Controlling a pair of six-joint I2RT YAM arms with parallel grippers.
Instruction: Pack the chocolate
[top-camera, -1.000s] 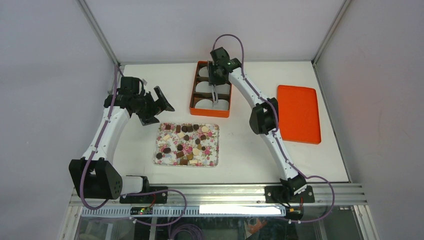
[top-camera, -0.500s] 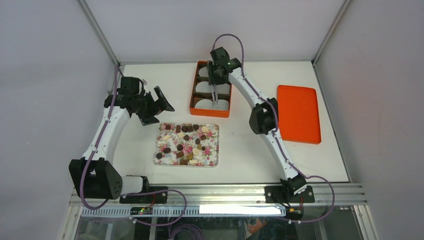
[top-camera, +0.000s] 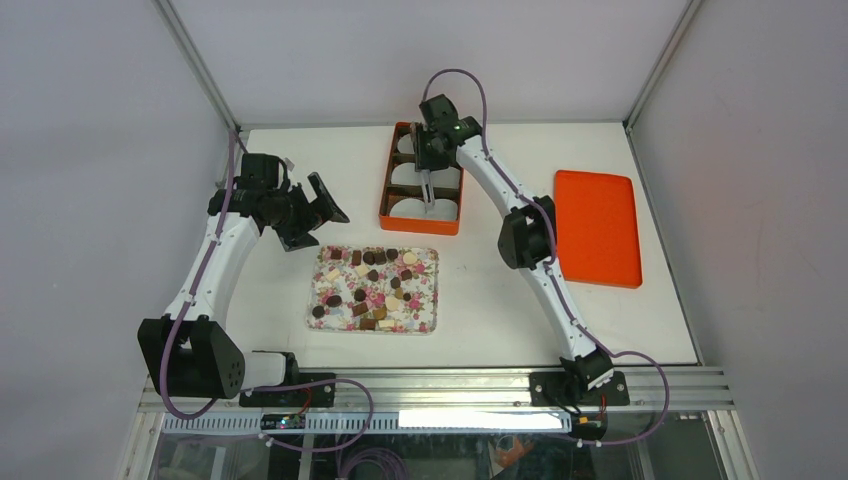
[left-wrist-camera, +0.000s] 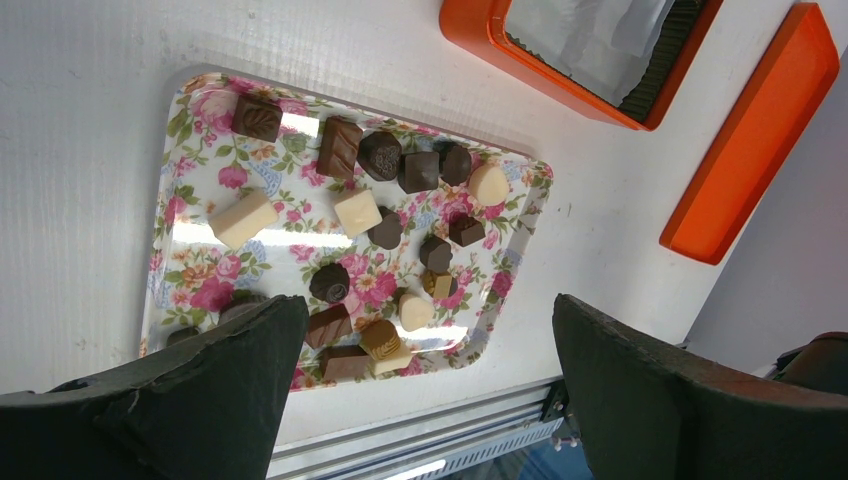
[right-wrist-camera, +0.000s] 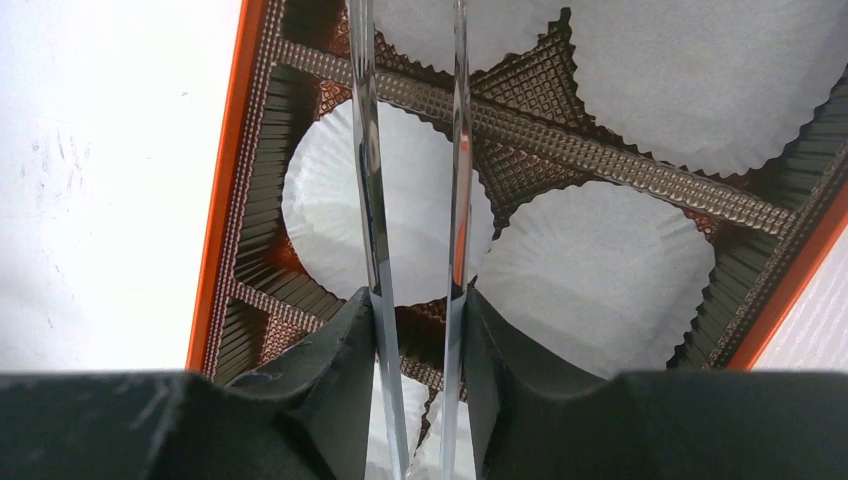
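The chocolate (top-camera: 372, 288) lies as many small dark, light brown and cream pieces on a floral tray (top-camera: 432, 292) at mid-table; it also shows in the left wrist view (left-wrist-camera: 380, 158). My left gripper (top-camera: 318, 213) is open and empty, held above the table left of the tray's far end (left-wrist-camera: 425, 312). My right gripper (top-camera: 430, 160) is shut on metal tongs (right-wrist-camera: 370, 200). The tongs' blades point down over the orange box (top-camera: 386, 190), above its white paper cups (right-wrist-camera: 330, 210). The tips are out of view, and no chocolate shows between the blades.
The orange box has a brown ridged insert (right-wrist-camera: 600, 165) with several paper cups (right-wrist-camera: 600, 280). An orange lid (top-camera: 598, 227) lies on the right, also in the left wrist view (left-wrist-camera: 750, 140). An aluminium rail (top-camera: 430, 382) runs along the near table edge.
My right gripper with the tongs has shifted very slightly to the left over the box. The left arm has not moved.
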